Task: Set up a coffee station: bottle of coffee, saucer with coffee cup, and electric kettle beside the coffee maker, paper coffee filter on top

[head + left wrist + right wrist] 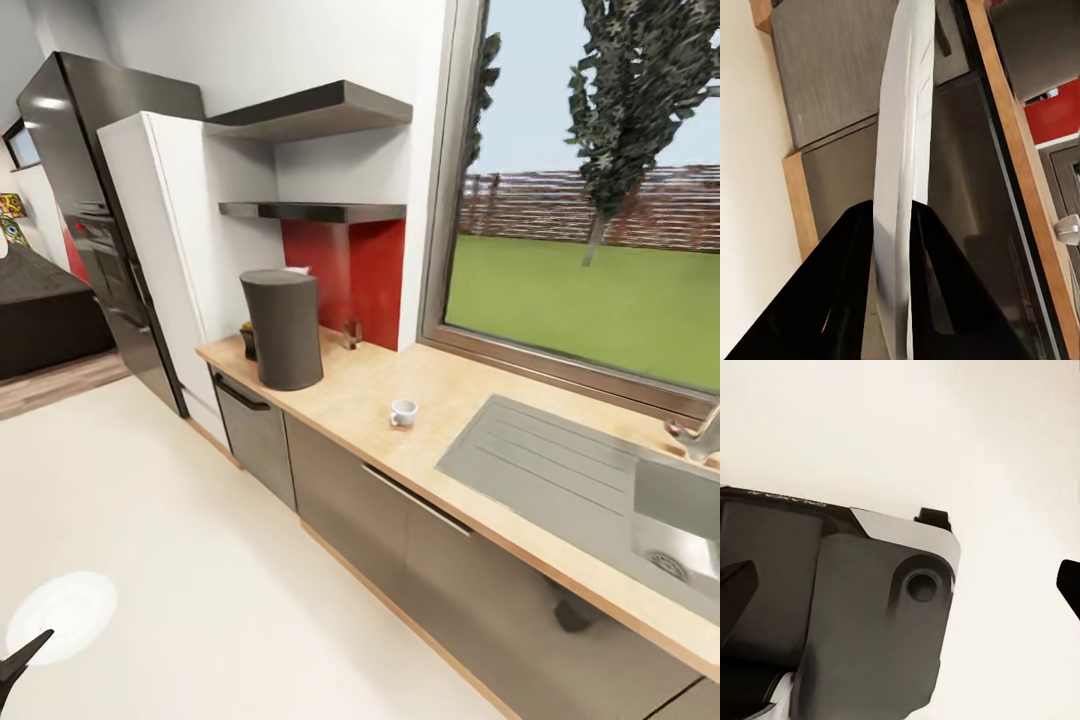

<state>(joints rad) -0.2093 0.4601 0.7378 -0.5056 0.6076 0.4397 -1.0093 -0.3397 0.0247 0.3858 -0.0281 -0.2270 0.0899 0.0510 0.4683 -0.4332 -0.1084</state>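
Carrying the saucer (902, 150), clamped edge-on in your left gripper (894, 225), you're mid-delivery; next, set it on the counter (440, 390) beside the coffee maker (283, 328). Right gripper's state: open and empty.

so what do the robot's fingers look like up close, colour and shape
In the left wrist view the two fingers are plain glossy black, broad at the base and tapering to points, with no markings or cables visible. The head view shows one black pointed tip of the left gripper.
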